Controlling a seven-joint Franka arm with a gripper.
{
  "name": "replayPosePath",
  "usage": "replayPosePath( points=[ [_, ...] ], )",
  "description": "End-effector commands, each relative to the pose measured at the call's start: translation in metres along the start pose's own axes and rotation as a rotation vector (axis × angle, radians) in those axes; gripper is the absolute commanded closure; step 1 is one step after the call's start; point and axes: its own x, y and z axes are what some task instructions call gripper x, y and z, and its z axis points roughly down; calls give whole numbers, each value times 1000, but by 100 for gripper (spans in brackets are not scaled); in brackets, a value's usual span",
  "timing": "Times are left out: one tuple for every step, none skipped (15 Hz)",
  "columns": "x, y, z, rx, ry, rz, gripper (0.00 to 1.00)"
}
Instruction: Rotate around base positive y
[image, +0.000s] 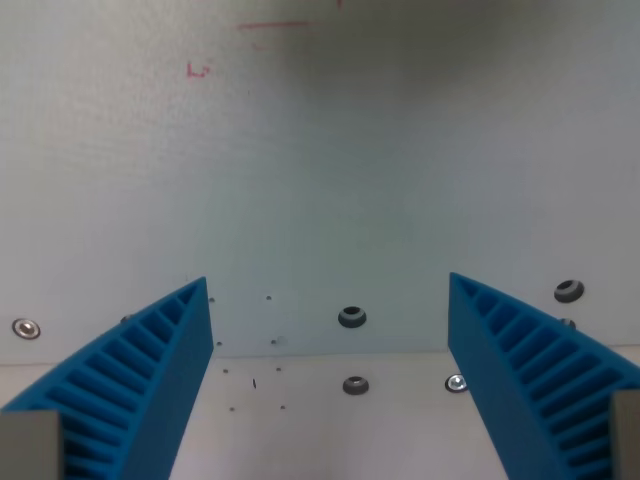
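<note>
My gripper (328, 285) stands open in the wrist view, its two blue ribbed fingers (150, 385) rising from the bottom corners with a wide gap and nothing held between them. Beyond the fingertips lies a pale board (330, 170) that fills most of the view. No separate task object shows.
A seam (330, 354) crosses the view where the pale board meets a whiter surface (300, 430) below. Several screws and holes sit along it, such as one screw (352, 318) and another (569, 291). Faint red marks (198, 70) lie at the top left.
</note>
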Motion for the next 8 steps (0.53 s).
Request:
replayPosePath(
  points=[
    [7,0,-7,-16,-224,4,0],
    [7,0,-7,-16,-236,4,0],
    [7,0,-7,-16,-248,4,0],
    [7,0,-7,-16,-259,5,0],
    [7,0,-7,-16,-271,5,0],
    [7,0,-7,-16,-283,5,0],
    [7,0,-7,-17,-294,5,0],
    [7,0,-7,-17,-306,6,0]
  ],
)
